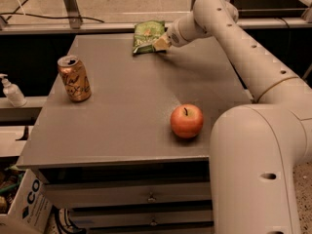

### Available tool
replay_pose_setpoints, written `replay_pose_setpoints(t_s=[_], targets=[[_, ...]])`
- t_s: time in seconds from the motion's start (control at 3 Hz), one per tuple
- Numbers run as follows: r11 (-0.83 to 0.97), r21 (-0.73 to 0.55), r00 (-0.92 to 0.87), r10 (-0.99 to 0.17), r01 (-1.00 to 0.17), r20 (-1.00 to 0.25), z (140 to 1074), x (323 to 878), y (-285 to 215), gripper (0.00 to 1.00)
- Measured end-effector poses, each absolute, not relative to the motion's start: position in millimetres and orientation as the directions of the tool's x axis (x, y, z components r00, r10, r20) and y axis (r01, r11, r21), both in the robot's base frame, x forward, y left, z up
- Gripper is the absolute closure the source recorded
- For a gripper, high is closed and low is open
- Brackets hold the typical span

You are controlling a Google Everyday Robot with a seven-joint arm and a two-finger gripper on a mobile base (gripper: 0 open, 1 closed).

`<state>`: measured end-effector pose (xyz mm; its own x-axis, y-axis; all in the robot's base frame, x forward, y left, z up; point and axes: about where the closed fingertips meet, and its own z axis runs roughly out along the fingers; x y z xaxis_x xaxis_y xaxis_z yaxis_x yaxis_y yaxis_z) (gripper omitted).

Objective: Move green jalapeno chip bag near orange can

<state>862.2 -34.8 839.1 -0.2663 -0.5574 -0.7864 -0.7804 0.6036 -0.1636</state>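
The green jalapeno chip bag [146,35] is at the far middle of the grey table [126,126]. My gripper [161,43] is at the bag's right lower edge, closing on it, with the arm reaching in from the right. The orange can [74,78] stands upright near the table's left edge, well to the front left of the bag and apart from it.
A red-orange apple [186,121] sits near the table's front right. My arm's large white body [253,169] fills the right foreground. A white pump bottle [11,90] stands on a ledge left of the table. Drawers [151,197] are under the tabletop.
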Motion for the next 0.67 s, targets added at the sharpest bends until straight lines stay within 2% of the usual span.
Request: replay_pose_setpoints(t_s=[0.33, 0.67], targets=[[0.585, -0.154, -0.252, -0.552, -0.796, -0.794, 844.6, 854.2, -32.2, 0.88], [0.529, -0.141, -0.219, -0.558, -0.837, -0.801, 853.5, 835.1, -17.7, 1.0]])
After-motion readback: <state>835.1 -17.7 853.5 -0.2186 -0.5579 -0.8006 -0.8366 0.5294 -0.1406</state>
